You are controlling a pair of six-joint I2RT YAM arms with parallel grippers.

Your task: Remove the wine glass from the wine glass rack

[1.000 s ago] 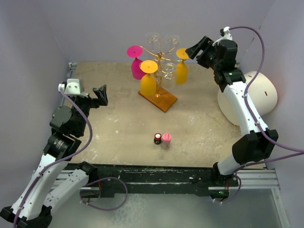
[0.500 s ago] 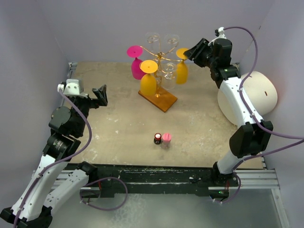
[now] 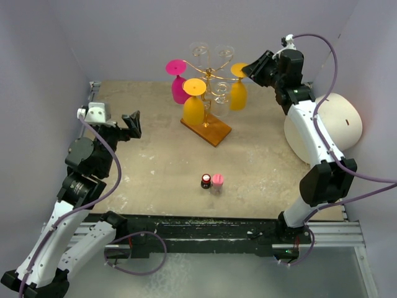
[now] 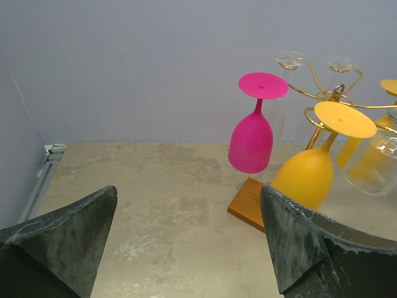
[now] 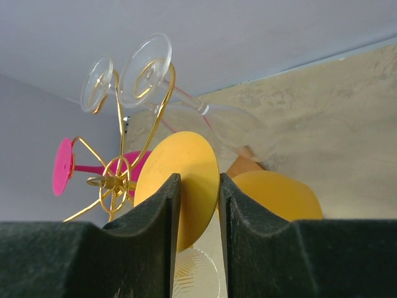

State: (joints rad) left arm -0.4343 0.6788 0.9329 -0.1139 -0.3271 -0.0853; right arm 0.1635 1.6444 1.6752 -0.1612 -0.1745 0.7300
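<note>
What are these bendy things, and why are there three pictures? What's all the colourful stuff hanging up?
Those are two robot arms bolted to the near edge of a beige table. Each ends in a two-fingered claw. One picture comes from a camera above and behind the arms. The other two come from small cameras on the wrists, so the dark shapes at the bottom are that claw's own fingers.

On the table stands a thin gold wire rack on a brown wooden base. Wine glasses hang upside down from it: a pink glass, a front yellow glass, a right yellow glass and clear glasses. Nearer the arms sit a tiny dark bottle and a tiny pink-capped bottle. A white dome is on the right.

The left claw is wide open and empty. The right claw is at the right yellow glass's round foot. I cannot tell if it grips.
</note>
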